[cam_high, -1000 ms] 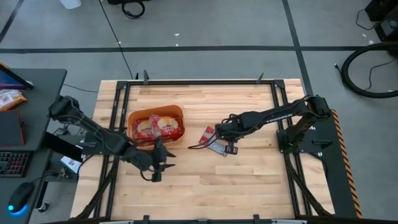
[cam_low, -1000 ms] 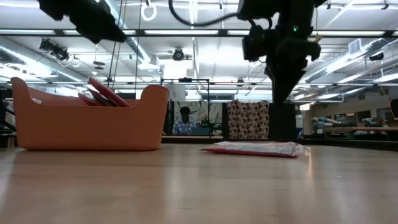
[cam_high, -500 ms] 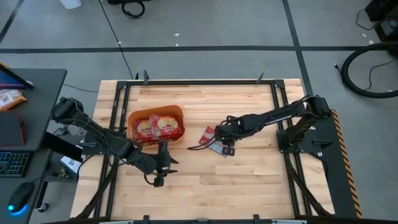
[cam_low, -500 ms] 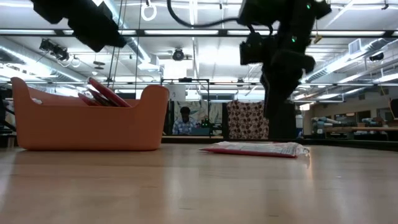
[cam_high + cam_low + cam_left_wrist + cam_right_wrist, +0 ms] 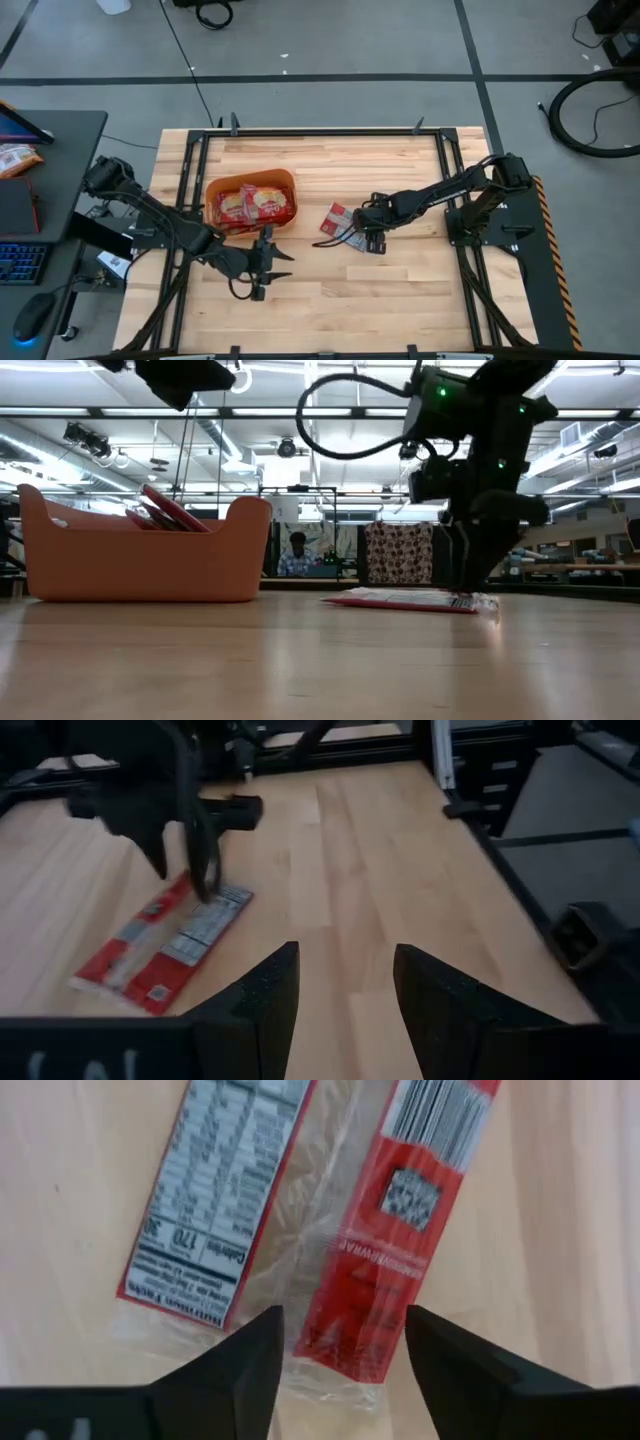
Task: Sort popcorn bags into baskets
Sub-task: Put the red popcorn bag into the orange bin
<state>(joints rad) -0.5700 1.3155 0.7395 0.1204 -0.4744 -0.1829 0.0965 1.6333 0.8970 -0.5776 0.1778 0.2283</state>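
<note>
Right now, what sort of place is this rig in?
Likely a large open lab or workshop: exposed ceiling ducts and strip lights, bare concrete floor with cables, more workbenches behind the wooden table.

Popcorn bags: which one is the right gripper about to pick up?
The popcorn bag lying flat on the bare table, right of the orange tub. The open right gripper sits over it; the other bags are inside the tub.

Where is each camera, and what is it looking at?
High view: above the table, looking down; both arms, orange tub.
Low view: at tabletop height, looking level; tub, right gripper over the popcorn bag.
Left wrist view: past the open left gripper toward that bag and the right arm.
Right wrist view: right gripper's open fingers close above the bag.
All four show that bag.
</note>
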